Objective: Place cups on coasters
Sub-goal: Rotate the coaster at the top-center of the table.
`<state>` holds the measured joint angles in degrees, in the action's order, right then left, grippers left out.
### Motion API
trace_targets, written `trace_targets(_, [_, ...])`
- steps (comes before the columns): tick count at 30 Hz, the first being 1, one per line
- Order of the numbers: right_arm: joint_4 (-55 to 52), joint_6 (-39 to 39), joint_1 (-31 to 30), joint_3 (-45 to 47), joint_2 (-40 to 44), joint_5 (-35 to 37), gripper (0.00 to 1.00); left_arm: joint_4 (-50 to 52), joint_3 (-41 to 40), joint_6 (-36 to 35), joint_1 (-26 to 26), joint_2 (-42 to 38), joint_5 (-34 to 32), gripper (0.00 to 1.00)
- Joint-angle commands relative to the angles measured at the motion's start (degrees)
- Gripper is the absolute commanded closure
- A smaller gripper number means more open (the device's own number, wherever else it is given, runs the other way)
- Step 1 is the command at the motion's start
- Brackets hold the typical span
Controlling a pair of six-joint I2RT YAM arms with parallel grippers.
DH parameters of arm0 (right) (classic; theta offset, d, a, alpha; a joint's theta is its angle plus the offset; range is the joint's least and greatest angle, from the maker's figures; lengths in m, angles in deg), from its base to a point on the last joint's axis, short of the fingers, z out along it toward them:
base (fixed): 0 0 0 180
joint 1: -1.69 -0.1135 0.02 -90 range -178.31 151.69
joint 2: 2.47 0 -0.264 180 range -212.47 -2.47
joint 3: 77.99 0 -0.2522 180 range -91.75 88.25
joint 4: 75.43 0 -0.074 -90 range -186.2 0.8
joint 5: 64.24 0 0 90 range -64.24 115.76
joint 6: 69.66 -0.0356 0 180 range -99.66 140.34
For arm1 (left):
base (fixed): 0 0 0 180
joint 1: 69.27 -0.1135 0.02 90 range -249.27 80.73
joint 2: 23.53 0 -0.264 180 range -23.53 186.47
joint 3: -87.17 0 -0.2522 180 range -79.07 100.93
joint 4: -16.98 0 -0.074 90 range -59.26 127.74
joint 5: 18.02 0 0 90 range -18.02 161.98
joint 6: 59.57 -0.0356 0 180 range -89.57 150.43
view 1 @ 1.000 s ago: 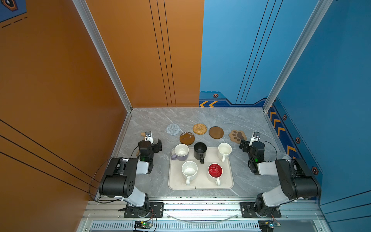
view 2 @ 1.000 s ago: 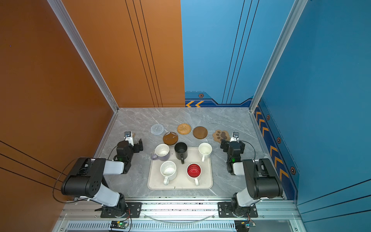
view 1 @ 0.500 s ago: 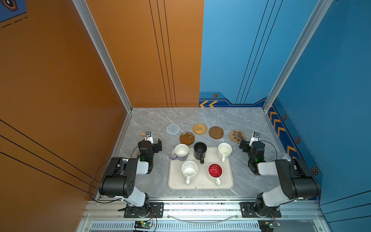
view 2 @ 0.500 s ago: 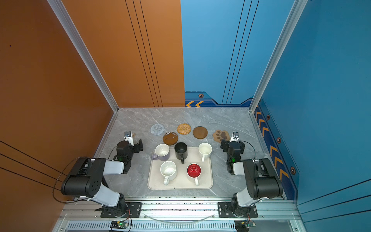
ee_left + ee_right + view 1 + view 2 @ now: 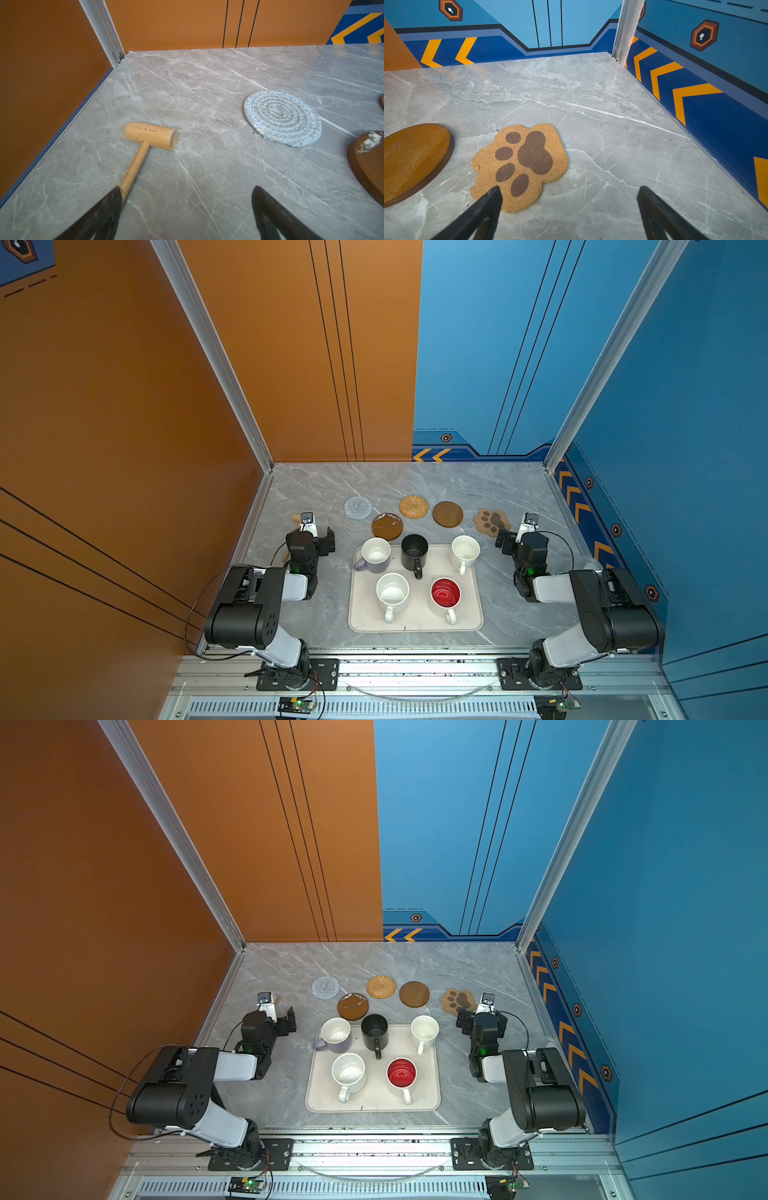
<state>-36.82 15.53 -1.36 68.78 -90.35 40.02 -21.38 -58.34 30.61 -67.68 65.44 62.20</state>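
Note:
Five cups stand on the cream tray (image 5: 415,624): lavender (image 5: 375,556) at its far left corner, black (image 5: 414,551), cream-white (image 5: 464,553), speckled white (image 5: 392,594) and red-inside (image 5: 445,595). Behind the tray lie five bare coasters: grey woven (image 5: 358,507), glossy brown (image 5: 387,526), rattan (image 5: 413,506), plain brown (image 5: 447,514) and paw-shaped (image 5: 491,521). My left gripper (image 5: 311,533) (image 5: 187,189) rests low, left of the tray, open and empty. My right gripper (image 5: 519,536) (image 5: 569,188) sits right of the tray, open and empty, one fingertip over the paw coaster (image 5: 521,164).
A wooden mallet (image 5: 149,136) lies on the marble beside my left gripper, close to the orange wall. A pale translucent round thing (image 5: 590,562) sits by the right arm against the blue wall. Walls close in the table on three sides.

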Motion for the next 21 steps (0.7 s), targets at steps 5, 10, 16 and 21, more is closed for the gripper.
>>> trace_targets(5, [-0.2,0.4,-1.2,-1.4,0.9,4.5,0.0,5.5,0.9,0.3,0.7,-7.7,-4.6,0.02])
trace_targets(10, [-6.1,0.9,-1.8,-2.3,6.2,5.8,0.0,13.7,1.5,1.7,1.1,-16.0,-5.9,0.02])
trace_targets(16, [-19.6,-0.3,-2.4,-6.2,15.1,6.0,0.0,29.3,7.7,4.7,1.5,-24.4,-1.3,0.02])
trace_targets(21, [-38.4,-3.0,-3.2,-13.5,21.6,1.8,0.0,42.8,15.9,9.7,1.5,-26.1,7.9,0.02])
